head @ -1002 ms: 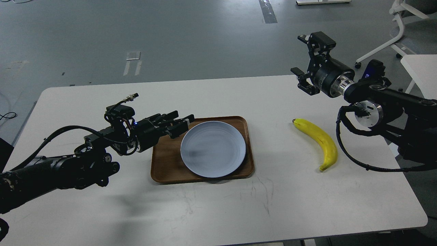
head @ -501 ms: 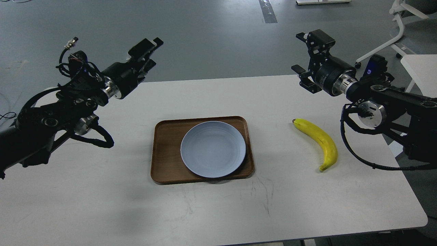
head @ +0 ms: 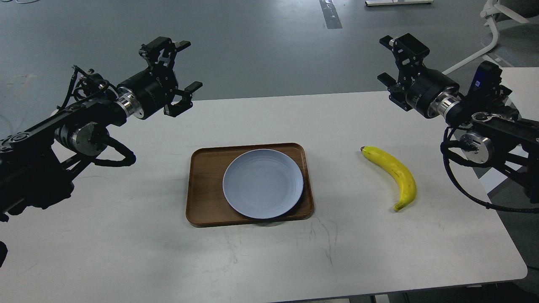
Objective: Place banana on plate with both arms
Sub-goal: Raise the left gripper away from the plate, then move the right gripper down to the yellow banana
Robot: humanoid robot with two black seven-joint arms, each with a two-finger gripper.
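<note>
The yellow banana (head: 394, 173) lies on the white table, right of the plate, dark tip toward the back. The pale blue-grey plate (head: 262, 183) sits empty on the brown wooden tray (head: 204, 189) at the table's middle. My left gripper (head: 186, 64) is open and empty, raised above the table's back left, well away from the plate. My right gripper (head: 386, 59) is open and empty, raised above the table's back right, behind and above the banana.
The white table (head: 126, 235) ends at its right edge close beyond the banana. A second white table corner (head: 511, 80) and a white chair base (head: 490, 38) stand at the far right. Grey floor lies behind.
My left arm lifted from beside the tray up to the back left, and its gripper turned. My right gripper moved slightly right and up. Banana and plate have not moved.
</note>
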